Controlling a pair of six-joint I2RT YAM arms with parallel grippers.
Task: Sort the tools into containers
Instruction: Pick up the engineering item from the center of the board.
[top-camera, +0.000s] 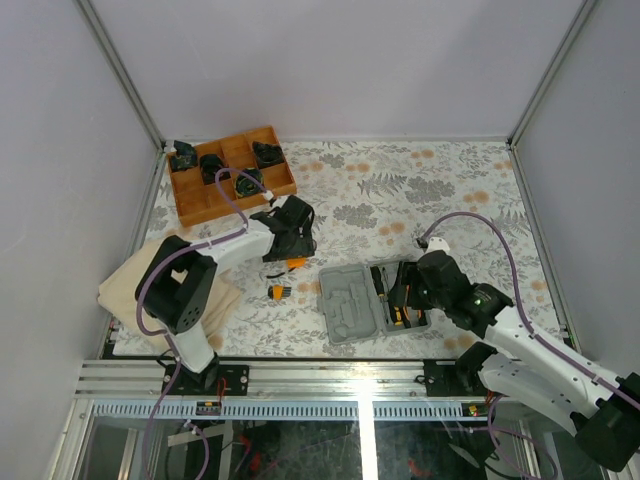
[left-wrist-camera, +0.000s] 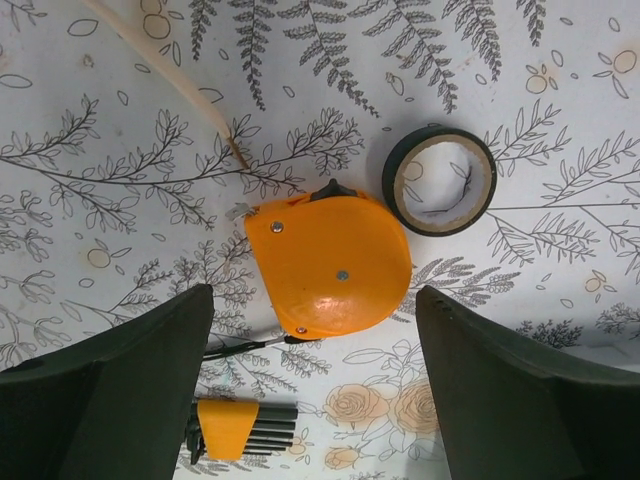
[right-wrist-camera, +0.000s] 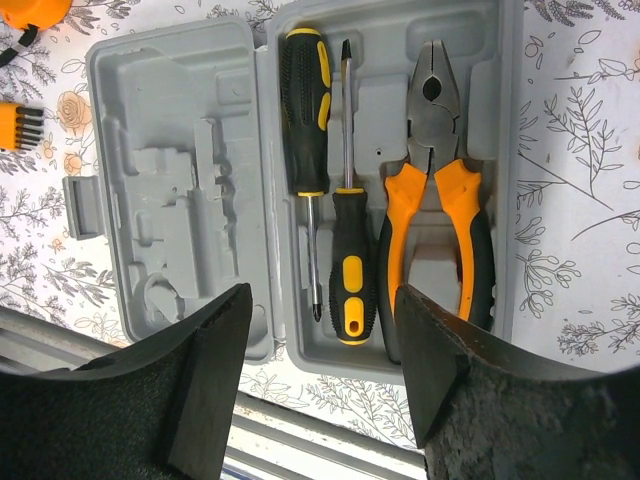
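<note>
Orange tape measure (left-wrist-camera: 328, 262), hard, smooth, probably weighty: lying just beside black tape roll (left-wrist-camera: 441, 180); pinching edge-to-edge advised. Left gripper (left-wrist-camera: 312, 345) hovering open; right gripper (right-wrist-camera: 320, 310) likewise.

Near the front edge of the table (top-camera: 400, 190), about the middle: the open case (top-camera: 345, 305). In its right half, two screwdrivers (right-wrist-camera: 303, 100) side by side, pliers (right-wrist-camera: 437, 180) to their right. Left of the case, a tape measure (left-wrist-camera: 328, 265), a tape ring (left-wrist-camera: 440, 180) just beside it, a key set (left-wrist-camera: 228, 428) nearby. In the far left corner, a wooden tray (top-camera: 200, 205). At the near left, a cloth (top-camera: 125, 290).
</note>
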